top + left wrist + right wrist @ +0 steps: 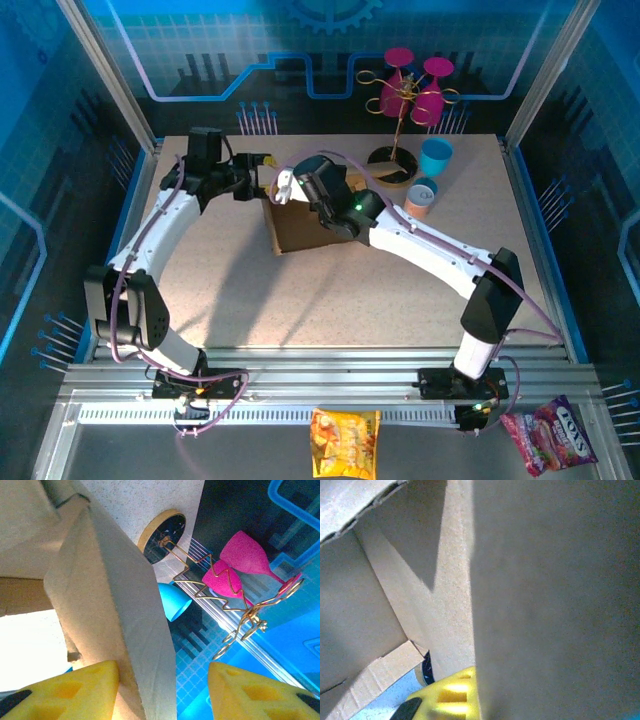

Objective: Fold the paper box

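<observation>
The paper box (295,228) sits far-centre on the desk (300,310), walls raised, its near edge running left-right and slightly skewed. My left end effector (165,695) straddles one wall, spread. My right end effector (288,186) pinches another.

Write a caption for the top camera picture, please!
Both arms reach a brown paper box near the blue cup.

The paper box (300,228) sits on the tabletop (300,310), centred, toward the far edge. The glass rack (400,110) stands at the far edge, right of the box. The rear cup (436,157) and the front cup (421,198) stand right of the rack's base. Before the near edge lie the centre packet (345,440) and the right packet (548,435).
</observation>
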Available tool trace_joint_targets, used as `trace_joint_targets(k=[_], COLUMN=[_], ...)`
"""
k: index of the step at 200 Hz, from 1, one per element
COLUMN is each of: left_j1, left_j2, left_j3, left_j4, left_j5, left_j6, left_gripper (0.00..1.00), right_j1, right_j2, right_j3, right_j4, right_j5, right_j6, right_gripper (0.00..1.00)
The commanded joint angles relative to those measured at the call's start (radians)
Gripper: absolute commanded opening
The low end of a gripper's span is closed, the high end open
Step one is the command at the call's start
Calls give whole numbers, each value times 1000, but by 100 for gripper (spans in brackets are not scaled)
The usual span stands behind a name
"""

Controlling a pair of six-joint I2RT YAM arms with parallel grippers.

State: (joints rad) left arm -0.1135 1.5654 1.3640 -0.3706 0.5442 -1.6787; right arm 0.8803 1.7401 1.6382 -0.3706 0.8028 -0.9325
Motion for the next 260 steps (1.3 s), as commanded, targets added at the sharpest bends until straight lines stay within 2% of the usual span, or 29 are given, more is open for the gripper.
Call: trace_joint_targets(k=[1, 76, 137, 166, 260], left_j1=[-28, -43, -54, -54, -49], left_j2=[19, 10, -25, -57, -103], left_j3=[-31, -93, -99, -117, -163], left_j4=[53, 88, 105, 125, 158], left_j5=[75, 85, 73, 70, 60], left_j6=[-30, -73, -123, -159, -215], left_gripper=[49, 50, 51, 56, 56], right_j1=[40, 51, 45, 30, -7], right_j2=[-40, -37, -34, -44, -74], right_j3=[-41, -142, -97, -104, -103], right_j4=[186, 495, 491, 479, 429], right_j5=[-59, 2, -19, -17, -32], right_j6=[-68, -302, -330, -321, -288], right_gripper=[0, 0, 0, 0, 0])
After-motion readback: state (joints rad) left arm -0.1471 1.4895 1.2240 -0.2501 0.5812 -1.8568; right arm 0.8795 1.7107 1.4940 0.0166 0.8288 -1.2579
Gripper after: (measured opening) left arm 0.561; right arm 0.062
